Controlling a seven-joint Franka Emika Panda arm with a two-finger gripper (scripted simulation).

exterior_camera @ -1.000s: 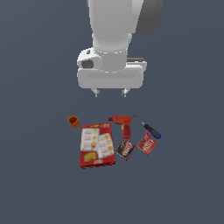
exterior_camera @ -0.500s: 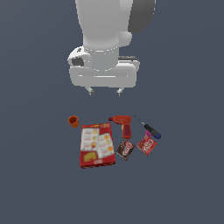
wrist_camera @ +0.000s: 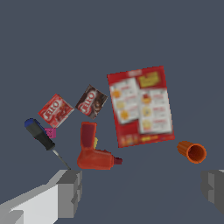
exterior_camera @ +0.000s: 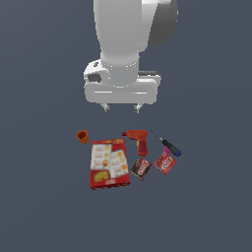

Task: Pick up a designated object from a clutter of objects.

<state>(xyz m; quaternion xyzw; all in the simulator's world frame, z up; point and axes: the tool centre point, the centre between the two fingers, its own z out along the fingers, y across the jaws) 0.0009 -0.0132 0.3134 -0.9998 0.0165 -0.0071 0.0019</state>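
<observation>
The designated object, a slim screwdriver [exterior_camera: 167, 143] with a grey shaft, black handle and blue butt, lies flat at the exterior view's right of the clutter, also seen in the wrist view [wrist_camera: 43, 139]. My gripper [exterior_camera: 121, 108] hangs open well above the floor, over the back of the clutter, holding nothing. Its two grey fingers [wrist_camera: 70, 192] stand wide apart in the wrist view. The clutter holds a red drill [exterior_camera: 138, 140], a large red cracker box [exterior_camera: 109, 162], an orange cup [exterior_camera: 82, 136], a brown packet [exterior_camera: 141, 169], a red packet [exterior_camera: 165, 163] and a tiny pink piece [wrist_camera: 50, 133].
The dark grey floor [exterior_camera: 206, 206] spreads on all sides of the clutter. The drill [wrist_camera: 92, 154] lies close beside the screwdriver's shaft tip. The pink piece touches the screwdriver's handle near the red packet [wrist_camera: 55, 110].
The arm and gripper have swung slightly toward the exterior view's right and forward. The objects on the floor have not moved.
</observation>
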